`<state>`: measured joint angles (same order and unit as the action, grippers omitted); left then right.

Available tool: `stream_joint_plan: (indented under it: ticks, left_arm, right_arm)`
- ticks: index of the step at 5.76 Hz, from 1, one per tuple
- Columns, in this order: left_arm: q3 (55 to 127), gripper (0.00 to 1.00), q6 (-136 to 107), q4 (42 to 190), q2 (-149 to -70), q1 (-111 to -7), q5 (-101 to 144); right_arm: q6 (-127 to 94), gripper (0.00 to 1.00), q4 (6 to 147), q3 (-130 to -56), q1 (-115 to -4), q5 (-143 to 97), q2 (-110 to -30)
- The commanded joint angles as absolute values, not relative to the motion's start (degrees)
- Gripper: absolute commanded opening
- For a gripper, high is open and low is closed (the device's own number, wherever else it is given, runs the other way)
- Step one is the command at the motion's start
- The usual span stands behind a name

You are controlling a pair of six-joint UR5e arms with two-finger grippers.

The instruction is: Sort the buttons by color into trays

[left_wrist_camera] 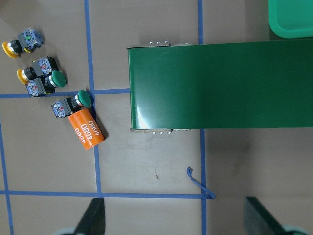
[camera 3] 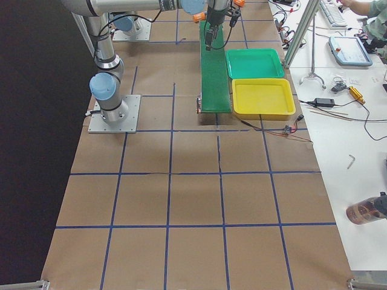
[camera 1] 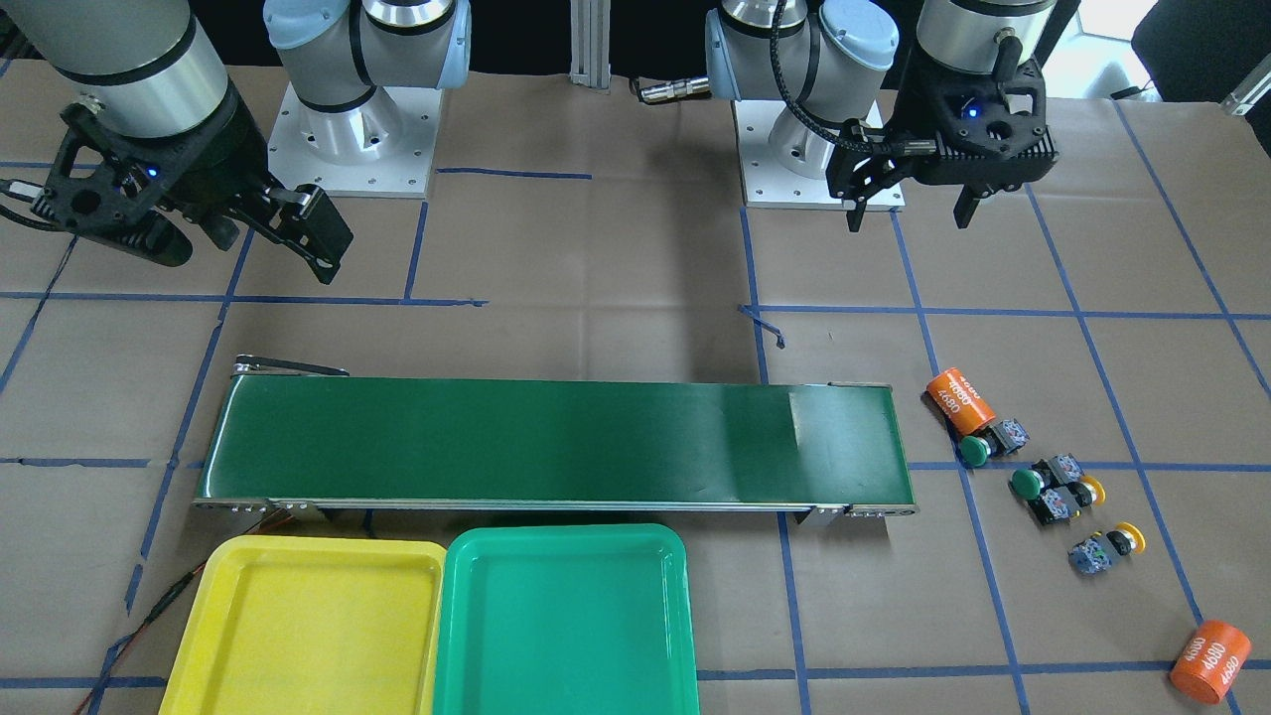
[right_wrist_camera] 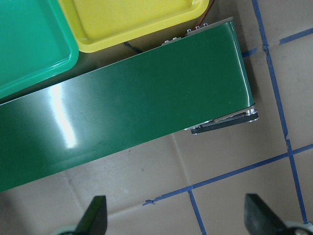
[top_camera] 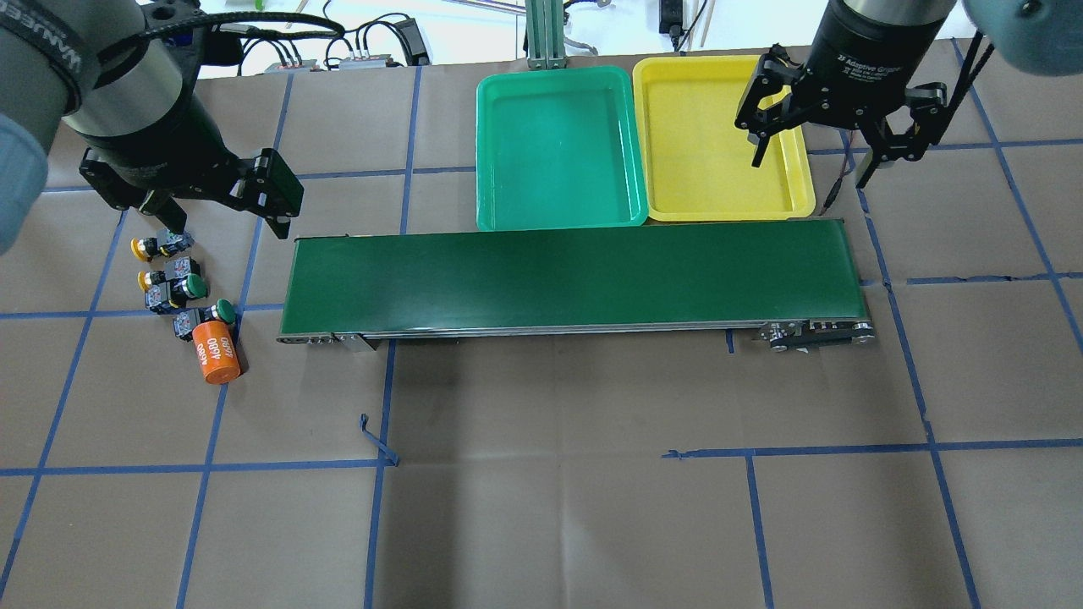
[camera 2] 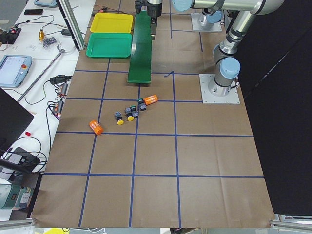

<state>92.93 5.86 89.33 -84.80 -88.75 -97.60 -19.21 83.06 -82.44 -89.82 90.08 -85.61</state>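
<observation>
Surface: brown paper-covered surface [top_camera: 550, 507], gridded with blue tape.
Belt: long dark-green conveyor belt [top_camera: 567, 283], across the middle of the overhead frame.
Trays: green square plastic tray [top_camera: 554, 144] and bright yellow square plastic tray [top_camera: 702, 144], side by side at top centre of the overhead frame, against the belt's upper edge.
Yellow buttons: two black-bodied push-button switches with yellow mushroom caps [left_wrist_camera: 20, 42] [left_wrist_camera: 23, 74], on their sides on the paper, upper left of the left wrist frame.
Green buttons: two like switches with green caps [left_wrist_camera: 56, 79] [left_wrist_camera: 84, 98], just below the yellow ones and left of the belt's end; all four well apart from the trays.
Cylinders: orange cylinder marked "4680" [left_wrist_camera: 85, 129] against the lowest green button; second orange cylinder [camera 1: 1209, 660] lies apart, lower right of the front-facing frame.
Left gripper [camera 1: 909, 220]: jaws spread, nothing between them, raised above the surface near the button cluster.
Right gripper [top_camera: 809, 172]: jaws spread, nothing held, raised near the belt's yellow-tray end.
</observation>
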Motion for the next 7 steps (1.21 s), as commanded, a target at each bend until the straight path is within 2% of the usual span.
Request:
stream_joint_plan:
  ticks: [1,3,5,7]
  left_arm:
    - [93.4,0.99,15.6,88.2,-84.9,-82.8,-97.7]
    - [94.1,0.98,22.4,88.2,-85.4,-72.0,-97.3]
    - [95.1,0.98,28.0,88.2,-89.7,-62.4,-94.3]
    - [95.4,0.98,30.3,85.3,-95.1,-60.8,-94.5]
  right_arm:
    - [-19.2,1.0,83.0,-82.5,-89.8,90.1,-85.6]
    - [-19.2,1.0,83.0,-82.5,-89.8,90.1,-85.6]
    - [-19.2,1.0,83.0,-82.5,-89.7,90.1,-85.6]
    - [-19.2,1.0,83.0,-82.7,-89.8,90.1,-85.6]
